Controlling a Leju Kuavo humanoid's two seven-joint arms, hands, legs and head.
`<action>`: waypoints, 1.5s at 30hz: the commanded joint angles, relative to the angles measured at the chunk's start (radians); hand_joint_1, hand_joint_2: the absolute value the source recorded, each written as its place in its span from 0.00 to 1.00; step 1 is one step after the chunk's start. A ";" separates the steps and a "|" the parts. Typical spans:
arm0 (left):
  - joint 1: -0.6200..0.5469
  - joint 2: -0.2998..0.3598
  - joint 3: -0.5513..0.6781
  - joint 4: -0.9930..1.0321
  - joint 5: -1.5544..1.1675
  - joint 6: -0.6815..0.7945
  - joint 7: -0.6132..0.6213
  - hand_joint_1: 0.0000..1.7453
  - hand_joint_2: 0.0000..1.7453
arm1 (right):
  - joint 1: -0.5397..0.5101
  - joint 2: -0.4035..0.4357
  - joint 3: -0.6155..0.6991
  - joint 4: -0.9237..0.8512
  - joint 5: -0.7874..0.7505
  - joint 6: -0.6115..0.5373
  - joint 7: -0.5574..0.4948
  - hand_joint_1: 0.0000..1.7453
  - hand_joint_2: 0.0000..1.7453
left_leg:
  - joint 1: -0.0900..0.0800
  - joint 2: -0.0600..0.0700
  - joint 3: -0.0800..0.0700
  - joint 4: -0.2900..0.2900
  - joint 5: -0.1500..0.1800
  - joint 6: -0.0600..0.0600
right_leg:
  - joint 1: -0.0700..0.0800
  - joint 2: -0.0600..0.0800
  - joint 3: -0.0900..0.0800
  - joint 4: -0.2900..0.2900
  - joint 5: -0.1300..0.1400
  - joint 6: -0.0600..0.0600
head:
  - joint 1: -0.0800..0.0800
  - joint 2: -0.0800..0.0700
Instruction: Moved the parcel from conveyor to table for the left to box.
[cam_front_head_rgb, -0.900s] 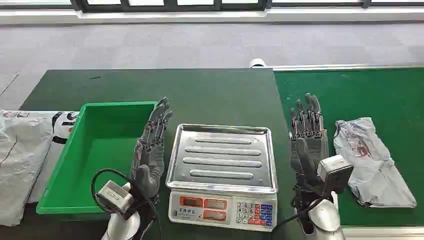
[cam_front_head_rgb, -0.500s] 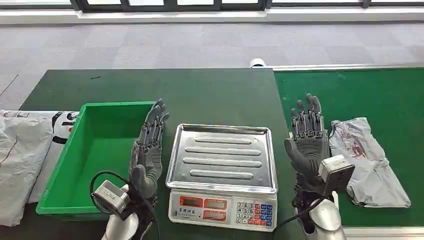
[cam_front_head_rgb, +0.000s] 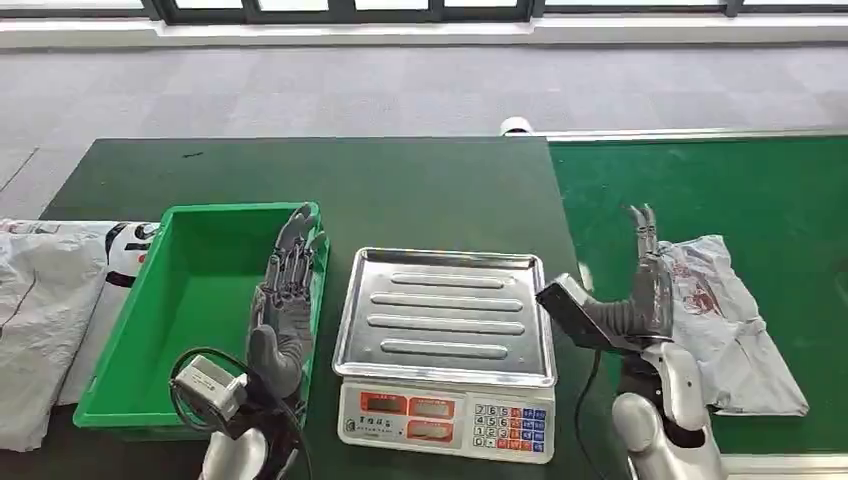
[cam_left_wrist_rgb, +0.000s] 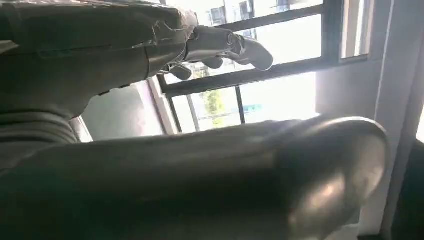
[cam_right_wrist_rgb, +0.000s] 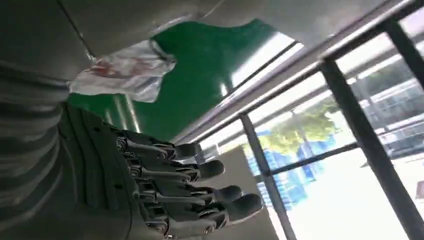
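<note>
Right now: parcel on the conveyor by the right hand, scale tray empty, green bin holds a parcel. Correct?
Not quite. In the head view the green bin holds nothing. The rest stands: the parcel lies on the conveyor by the right hand, and the scale tray is empty.

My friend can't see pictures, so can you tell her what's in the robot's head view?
The robot's right hand, fingers straight, reaches beside a crumpled grey parcel on the green conveyor. Its left hand is raised, holding nothing, over the edge of a green box. A scale with a metal tray sits between them on the dark table.
</note>
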 joint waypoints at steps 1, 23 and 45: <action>-0.041 -0.007 0.050 0.083 -0.027 0.005 0.040 0.00 0.00 | -0.069 -0.072 -0.117 0.184 0.142 0.119 0.097 0.00 1.00 | 0.001 0.000 0.001 -0.003 0.001 0.000 | 0.001 -0.001 0.002 -0.003 0.002 0.000 | 0.000 0.000; -0.088 0.006 0.044 0.186 0.028 0.032 -0.030 0.00 0.00 | -0.204 -0.332 -0.142 0.651 0.030 0.354 0.033 0.00 1.00 | -0.002 0.004 0.004 -0.006 0.001 0.001 | -0.002 0.002 0.003 -0.008 0.004 0.001 | 0.000 0.000; -0.175 0.007 0.020 0.237 0.049 0.049 -0.019 0.00 0.00 | -0.560 -0.164 0.086 1.149 -0.071 0.408 -0.129 0.00 1.00 | -0.001 0.013 0.001 -0.005 0.003 0.002 | -0.001 0.012 -0.002 -0.005 0.008 0.001 | 0.000 0.000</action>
